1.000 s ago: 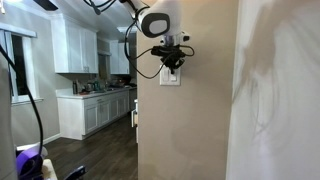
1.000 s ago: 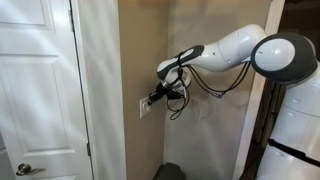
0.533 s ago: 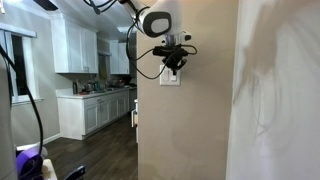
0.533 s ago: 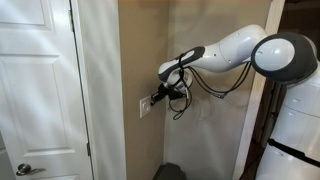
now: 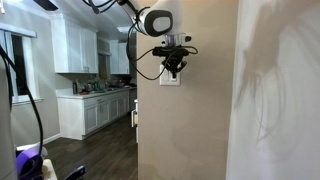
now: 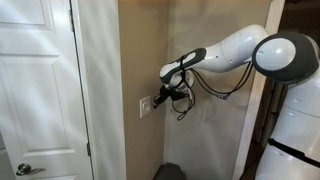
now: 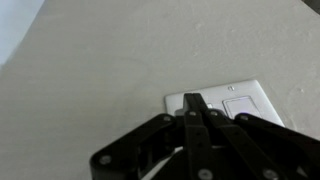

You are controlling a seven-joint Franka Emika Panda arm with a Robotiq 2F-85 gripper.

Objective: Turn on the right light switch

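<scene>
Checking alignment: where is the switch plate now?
In the wrist view the switch plate sits right of centre, directly beyond the gripper, on the wall.

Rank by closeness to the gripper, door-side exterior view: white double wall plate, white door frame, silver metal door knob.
1. White double wall plate, at the gripper.
2. White door frame, leftward.
3. Silver metal door knob, lower left.

1. Wall (image 6: pixel 150 150): plain beige
2. Switch plate (image 7: pixel 255 95): white
3. Gripper (image 7: pixel 191 100): black
4. Arm (image 6: pixel 235 50): white
5. Door (image 6: pixel 35 90): white
6. Kitchen cabinets (image 5: pixel 75 45): white
7. Floor (image 5: pixel 100 150): dark brown
</scene>
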